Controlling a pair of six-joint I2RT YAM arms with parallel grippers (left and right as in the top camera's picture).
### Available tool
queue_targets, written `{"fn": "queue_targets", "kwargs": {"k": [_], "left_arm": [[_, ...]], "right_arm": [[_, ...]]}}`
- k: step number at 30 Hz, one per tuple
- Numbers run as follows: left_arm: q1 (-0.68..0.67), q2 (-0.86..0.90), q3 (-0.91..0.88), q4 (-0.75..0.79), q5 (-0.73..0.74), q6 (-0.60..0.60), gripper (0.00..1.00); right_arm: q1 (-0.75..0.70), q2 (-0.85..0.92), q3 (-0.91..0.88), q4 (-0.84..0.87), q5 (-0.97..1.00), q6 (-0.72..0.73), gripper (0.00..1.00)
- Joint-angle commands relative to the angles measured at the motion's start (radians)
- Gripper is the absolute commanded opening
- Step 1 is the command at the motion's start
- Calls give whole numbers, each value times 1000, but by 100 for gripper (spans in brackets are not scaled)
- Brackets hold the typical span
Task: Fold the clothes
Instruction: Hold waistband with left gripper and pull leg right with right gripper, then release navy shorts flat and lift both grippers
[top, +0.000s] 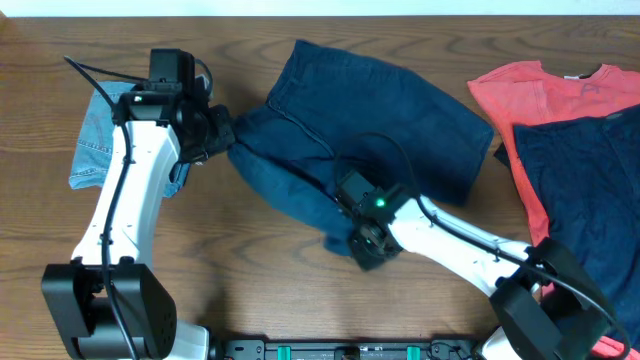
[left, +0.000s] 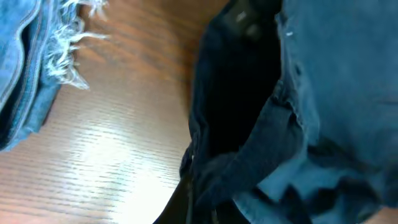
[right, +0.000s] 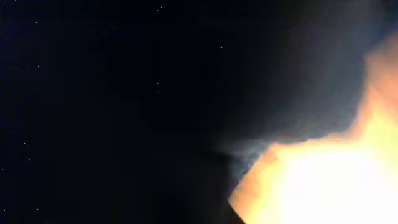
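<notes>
Left gripper (top: 228, 136) clamped on the navy garment (top: 400, 110) at its side — right gripper (top: 366, 248) clamped on its hem.

Robot lab (two arms (top: 125, 210) at wooden table (top: 270, 285)).

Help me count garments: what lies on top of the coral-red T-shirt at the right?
A dark navy garment lies on the coral-red T-shirt, covering most of its body. Only the shirt's shoulders, neckline and one side show; anything else beneath the navy piece is hidden.
</notes>
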Motion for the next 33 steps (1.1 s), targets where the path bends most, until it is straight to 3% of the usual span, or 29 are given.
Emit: {"fn": "queue_targets", "kwargs": {"k": [1,5,11,15,18,22,25,33], "left_arm": [[6,-68,112,11,-15,10,6],[6,-89,209,11,-17,10,6],[6,-114,246,-33,-98,10,6],[6,-122,246,-77,-121,34,6],[6,-123,246,-118,-121,52,6],[6,-123,246,-193,-127,73,6],[6,-123,246,-272,-129,87,6],[6,-123,246,-480,-221,88,41]], "right_arm": [[-60,-13,157,-225,319,46,1],[-137,-13,377,-450,609,119,1],[-261,-13,655,-520,939,142,1],[-335,-13,757,-515,981,76,1],[-362,-13,770,-514,837,7,3],[-350,-13,740,-581,487,-34,16],[-324,-13,697,-684,380,-33,24],[-298,-23,613,-594,346,-33,69]]}}
